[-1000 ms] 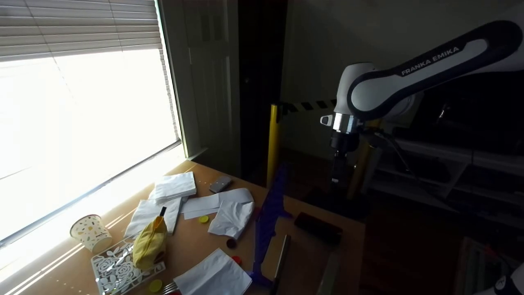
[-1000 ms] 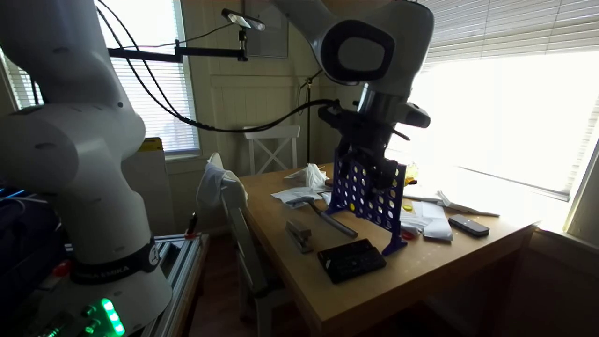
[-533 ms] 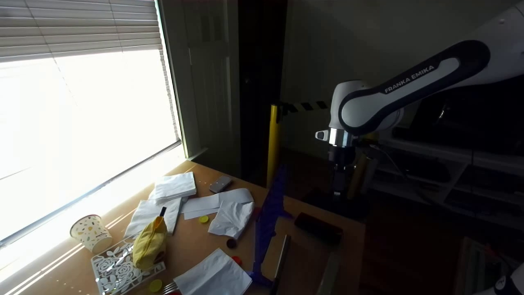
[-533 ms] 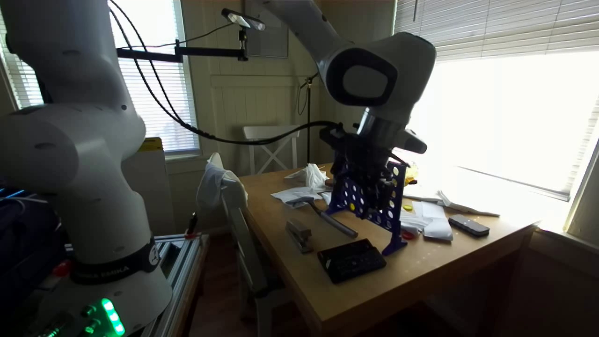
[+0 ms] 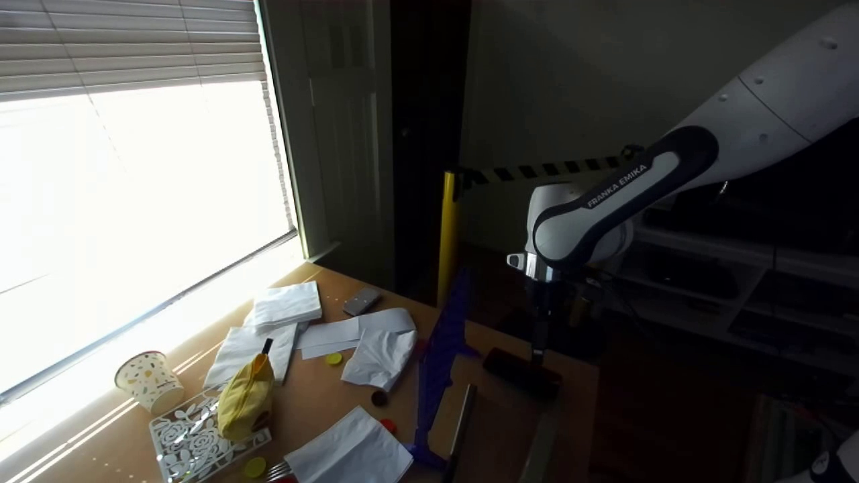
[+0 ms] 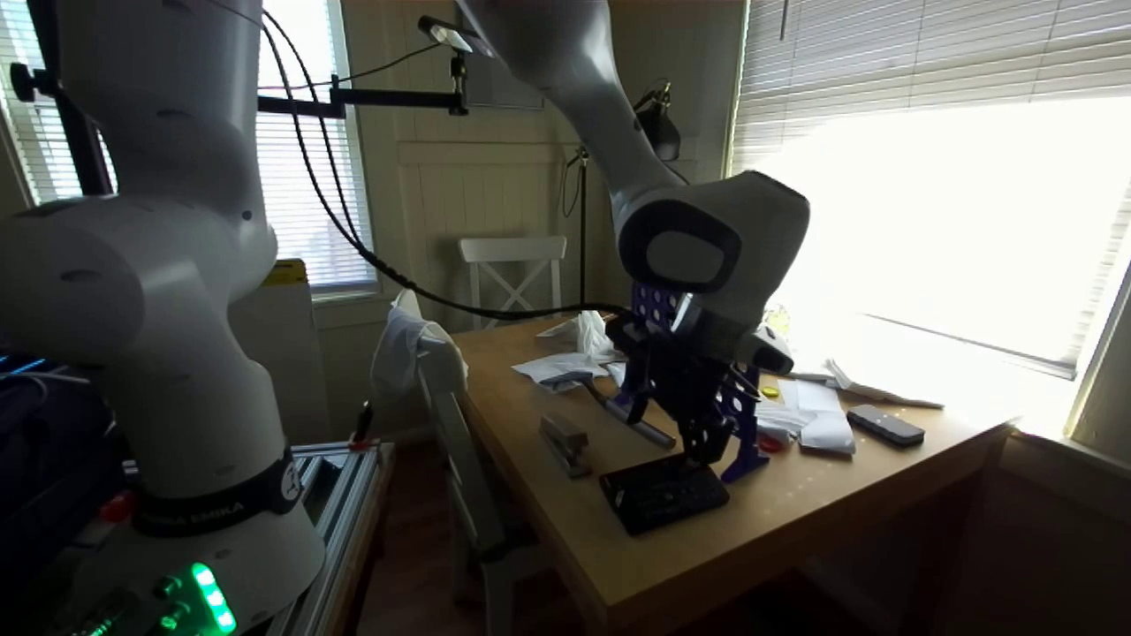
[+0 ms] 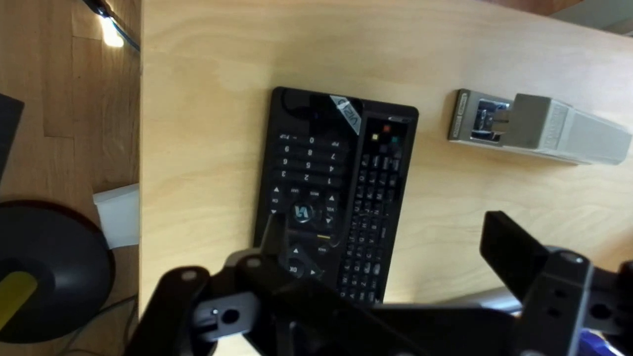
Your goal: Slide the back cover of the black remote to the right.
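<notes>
Saw a black, flat, oblong plastic remote [image 7: 336,193] lying face up, partly beneath a black two-fingered tool [image 7: 387,230], spread wide, holding nothing. Judged it light, stiff, slippery; probably best nudged by the outer edge of the glossy keypad panel [image 7: 306,160]. Lay near the edge of a pale wooden worktop [image 7: 207,99], in a dim room [image 5: 550,87] with a bright, white-blinded window [image 6: 954,221].

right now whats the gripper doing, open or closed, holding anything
Gripper: open, jaws wide apart, holding nothing; whether it touches the black remote can't be told.
</notes>
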Controlling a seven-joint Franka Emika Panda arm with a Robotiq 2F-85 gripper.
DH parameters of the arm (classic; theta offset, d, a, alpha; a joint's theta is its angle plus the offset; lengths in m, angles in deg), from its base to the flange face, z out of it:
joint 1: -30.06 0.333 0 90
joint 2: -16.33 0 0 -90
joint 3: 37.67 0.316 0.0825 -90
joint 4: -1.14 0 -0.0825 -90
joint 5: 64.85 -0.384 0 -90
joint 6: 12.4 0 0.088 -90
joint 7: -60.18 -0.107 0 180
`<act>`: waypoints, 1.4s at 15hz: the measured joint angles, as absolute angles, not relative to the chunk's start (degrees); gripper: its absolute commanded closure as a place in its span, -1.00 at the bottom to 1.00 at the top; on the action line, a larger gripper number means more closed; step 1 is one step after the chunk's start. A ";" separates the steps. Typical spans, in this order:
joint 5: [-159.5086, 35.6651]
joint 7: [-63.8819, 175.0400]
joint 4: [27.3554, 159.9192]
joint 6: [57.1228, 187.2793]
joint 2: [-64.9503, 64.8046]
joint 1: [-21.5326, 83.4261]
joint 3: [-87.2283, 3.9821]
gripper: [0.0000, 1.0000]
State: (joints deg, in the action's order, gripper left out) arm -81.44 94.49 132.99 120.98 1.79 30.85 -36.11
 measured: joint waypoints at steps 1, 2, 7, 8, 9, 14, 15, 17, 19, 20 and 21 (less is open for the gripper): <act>-82.71 94.71 132.95 122.35 0.61 30.43 -35.36 -1.00; -83.56 94.77 132.93 123.69 -0.43 29.96 -34.61 -1.00; -85.12 94.60 132.82 128.81 -4.32 27.72 -32.12 -1.00; -85.15 94.60 132.80 129.25 -4.77 27.17 -31.81 -1.00; -85.15 94.59 132.78 129.44 -5.10 26.64 -31.57 -1.00; -85.15 94.60 132.48 129.68 -6.14 24.57 -30.70 -1.00; -85.18 94.60 132.39 129.68 -6.23 24.16 -30.42 -1.00; -85.35 94.61 132.17 129.68 -6.41 23.36 -29.82 -1.00; -85.64 94.66 132.00 129.68 -6.65 22.76 -29.36 -1.00; -85.97 94.72 131.93 129.68 -6.81 22.48 -29.14 -1.00; -86.29 94.80 131.85 129.68 -6.99 22.17 -28.88 -1.00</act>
State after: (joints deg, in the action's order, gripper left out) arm -86.29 94.80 131.85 129.68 -6.99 22.17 -28.88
